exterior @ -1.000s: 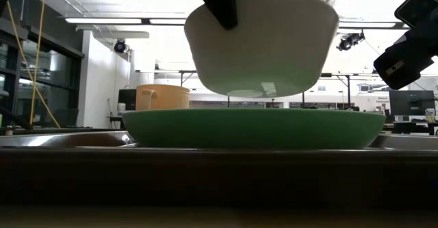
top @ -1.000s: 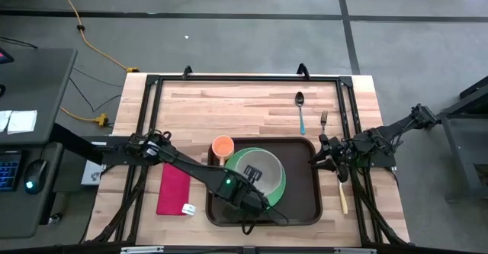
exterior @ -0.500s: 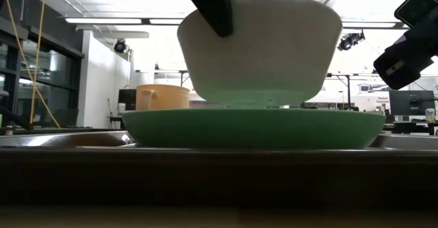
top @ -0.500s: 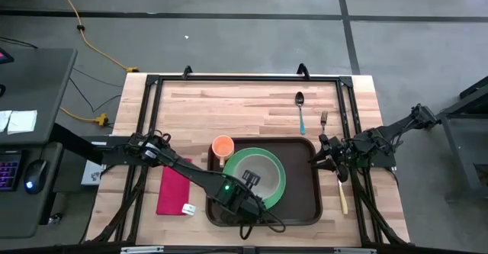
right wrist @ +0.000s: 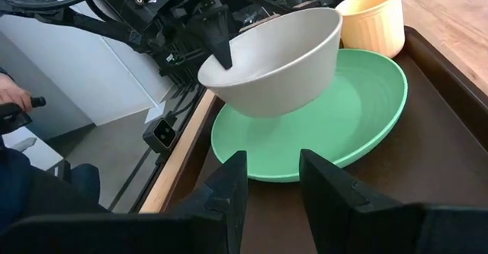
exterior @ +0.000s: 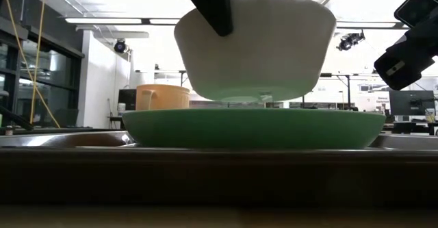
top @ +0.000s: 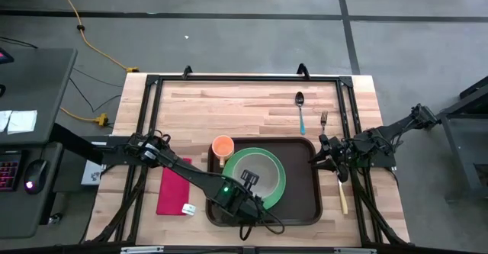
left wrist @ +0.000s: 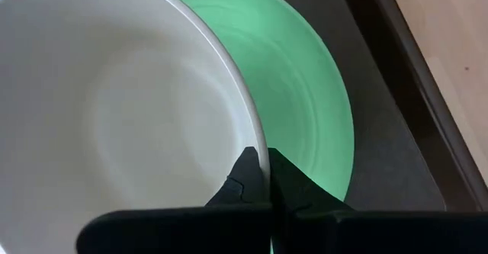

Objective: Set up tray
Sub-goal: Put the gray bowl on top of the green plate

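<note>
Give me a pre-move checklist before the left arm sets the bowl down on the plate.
1. Grip: left end effector shut on the rim of the white bowl: ok.
2. Bowl over target: it hangs above the green plate, tilted, its base just off the plate: ok.
3. Plate seated in the tray: ok.
4. Landing spot on the plate free of other items: ok.
5. Orange cup stands at the tray's corner beside the plate, apart from the bowl: ok.
6. Right end effector open, held off at the tray's right edge, out of the path: ok.
</note>
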You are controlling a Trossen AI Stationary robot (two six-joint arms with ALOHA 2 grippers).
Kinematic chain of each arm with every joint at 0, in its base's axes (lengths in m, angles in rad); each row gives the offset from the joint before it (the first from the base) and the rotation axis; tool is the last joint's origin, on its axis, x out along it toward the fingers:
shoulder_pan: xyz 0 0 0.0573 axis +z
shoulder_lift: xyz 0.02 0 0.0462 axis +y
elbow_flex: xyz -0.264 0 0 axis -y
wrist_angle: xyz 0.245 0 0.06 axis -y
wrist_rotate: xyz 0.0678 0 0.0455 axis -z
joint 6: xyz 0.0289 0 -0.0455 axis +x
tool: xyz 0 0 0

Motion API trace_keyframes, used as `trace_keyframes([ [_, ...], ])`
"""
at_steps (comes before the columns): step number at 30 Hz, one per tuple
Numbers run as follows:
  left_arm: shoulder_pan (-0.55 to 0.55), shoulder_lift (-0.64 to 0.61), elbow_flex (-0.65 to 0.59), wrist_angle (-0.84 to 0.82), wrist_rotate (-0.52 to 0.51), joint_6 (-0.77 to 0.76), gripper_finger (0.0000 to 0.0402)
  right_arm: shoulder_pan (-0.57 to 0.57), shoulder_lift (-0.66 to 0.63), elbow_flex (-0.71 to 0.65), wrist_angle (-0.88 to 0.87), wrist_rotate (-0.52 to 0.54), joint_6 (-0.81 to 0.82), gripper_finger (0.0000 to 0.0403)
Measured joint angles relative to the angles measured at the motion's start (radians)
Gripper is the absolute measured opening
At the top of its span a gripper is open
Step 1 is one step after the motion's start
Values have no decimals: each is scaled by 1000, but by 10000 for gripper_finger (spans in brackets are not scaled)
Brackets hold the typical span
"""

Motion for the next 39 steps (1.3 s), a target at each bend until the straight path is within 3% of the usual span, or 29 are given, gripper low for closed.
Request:
trace_keyframes([
  [22,-10,-1,-132,124,22,-48,16,0,0,0,0,-1,8,99],
  [35,-10,-2,-140,136,26,-42,16,0,0,0,0,-1,11,99],
  [39,-10,-2,-140,135,26,-42,35,0,0,0,0,-1,11,99],
])
